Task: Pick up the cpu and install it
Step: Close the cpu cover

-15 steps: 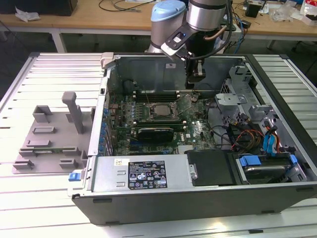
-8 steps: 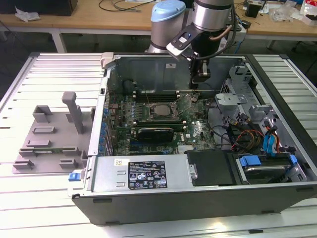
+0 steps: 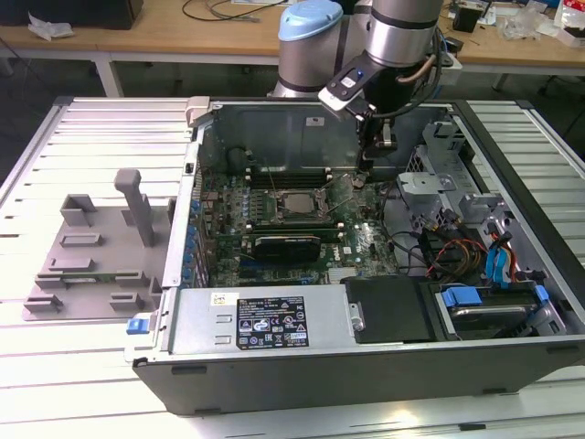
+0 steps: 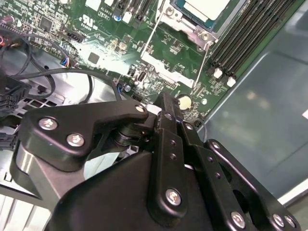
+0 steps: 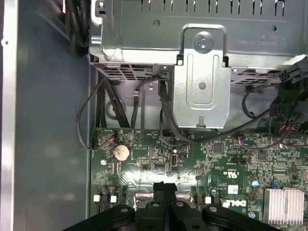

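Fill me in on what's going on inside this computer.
A robot arm is reaching into an open computer case. Its gripper is shut, with nothing seen in it, and hangs over the motherboard near the round coin battery, on the exterior view's right of the socket. The cpu already lies in the socket. A grey tray sits outside the case.

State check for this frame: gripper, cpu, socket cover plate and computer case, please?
gripper: shut, holding nothing.
cpu: lying flat in its socket, not held.
socket cover plate: lying flat around the cpu, not latched.
computer case: on its side, side open.
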Controlling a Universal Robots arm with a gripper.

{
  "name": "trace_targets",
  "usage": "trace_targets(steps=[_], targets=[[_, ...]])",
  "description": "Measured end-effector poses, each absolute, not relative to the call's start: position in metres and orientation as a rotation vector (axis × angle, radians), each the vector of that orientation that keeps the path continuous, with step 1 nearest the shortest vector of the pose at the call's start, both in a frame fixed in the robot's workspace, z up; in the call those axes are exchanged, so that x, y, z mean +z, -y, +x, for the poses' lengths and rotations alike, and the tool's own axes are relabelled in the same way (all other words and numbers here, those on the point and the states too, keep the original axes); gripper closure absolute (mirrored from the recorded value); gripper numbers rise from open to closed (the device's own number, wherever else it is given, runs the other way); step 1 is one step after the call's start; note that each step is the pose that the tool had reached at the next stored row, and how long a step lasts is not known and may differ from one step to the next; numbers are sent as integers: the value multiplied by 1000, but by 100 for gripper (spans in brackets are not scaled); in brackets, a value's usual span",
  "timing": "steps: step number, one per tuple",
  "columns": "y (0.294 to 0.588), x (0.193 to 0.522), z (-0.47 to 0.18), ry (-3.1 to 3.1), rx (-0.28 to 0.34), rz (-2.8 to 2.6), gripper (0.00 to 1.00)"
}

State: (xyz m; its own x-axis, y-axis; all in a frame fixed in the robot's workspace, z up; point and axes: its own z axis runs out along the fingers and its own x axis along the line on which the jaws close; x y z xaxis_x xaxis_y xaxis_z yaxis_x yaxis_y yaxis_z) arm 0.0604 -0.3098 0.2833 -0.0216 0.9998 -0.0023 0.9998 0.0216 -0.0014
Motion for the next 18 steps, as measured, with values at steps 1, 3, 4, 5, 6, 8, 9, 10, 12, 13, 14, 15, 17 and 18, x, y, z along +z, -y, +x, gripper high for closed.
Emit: trace_targets(steps=[1, 3, 4, 5, 6, 8, 9, 10, 12, 13, 14, 15, 17, 18], targets=[[310, 283, 61, -2245, -5, 2197, 89], [310, 282, 64, -2245, -5, 2197, 89], [310, 282, 64, -2245, -5, 2197, 89], [310, 282, 65, -2245, -5, 2197, 89], [310, 282, 66, -2245, -5, 2197, 89], [310, 282, 68, -2245, -5, 2197, 89], [310, 281, 69, -2245, -6, 2197, 89], [310, 278, 70, -2246, -7, 2198, 89], [310, 271, 70, -2248, -12, 2200, 89], [310, 268, 70, -2249, -15, 2201, 89], [310, 266, 70, -2249, -17, 2201, 89], [310, 264, 70, -2249, -17, 2201, 89], [310, 259, 70, -2249, -18, 2200, 89], [310, 257, 70, -2249, -18, 2200, 89]])
